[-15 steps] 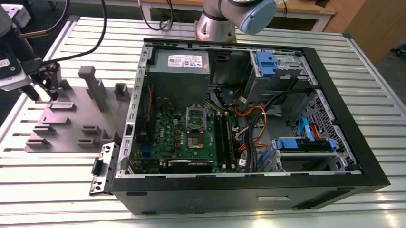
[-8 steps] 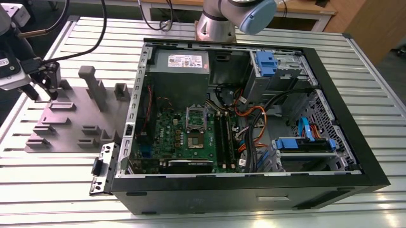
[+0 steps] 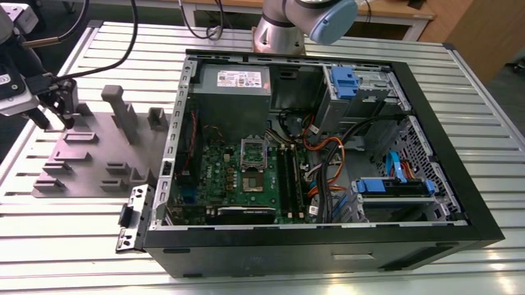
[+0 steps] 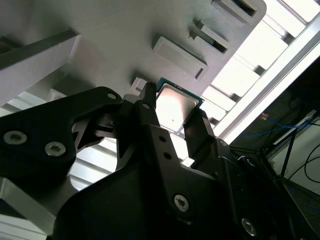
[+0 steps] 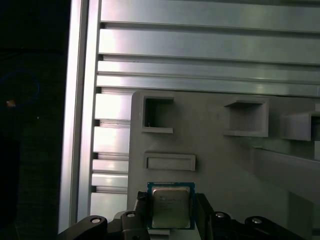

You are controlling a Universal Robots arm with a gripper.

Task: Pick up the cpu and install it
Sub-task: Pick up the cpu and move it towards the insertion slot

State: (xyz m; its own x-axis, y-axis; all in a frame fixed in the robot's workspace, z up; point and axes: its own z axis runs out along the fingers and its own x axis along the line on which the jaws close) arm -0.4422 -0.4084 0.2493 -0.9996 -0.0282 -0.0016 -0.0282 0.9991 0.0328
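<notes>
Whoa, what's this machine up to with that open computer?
A robot arm's gripper is at the grey parts holder, which lies beside the open computer case, on the exterior view's left. In both wrist views its two fingers press against opposite edges of the cpu, a small square chip with a silvery top. The chip is not yet in the green motherboard inside the case.

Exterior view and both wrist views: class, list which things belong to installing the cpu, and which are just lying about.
Belongs to the job:
small flat square silvery-topped cpu
black gripper at the cpu
grey moulded holder plate beneath it
green motherboard inside the open black computer case

Just lying about:
silver-grey power supply box
blue plastic drive brackets
orange and blue cables
</notes>
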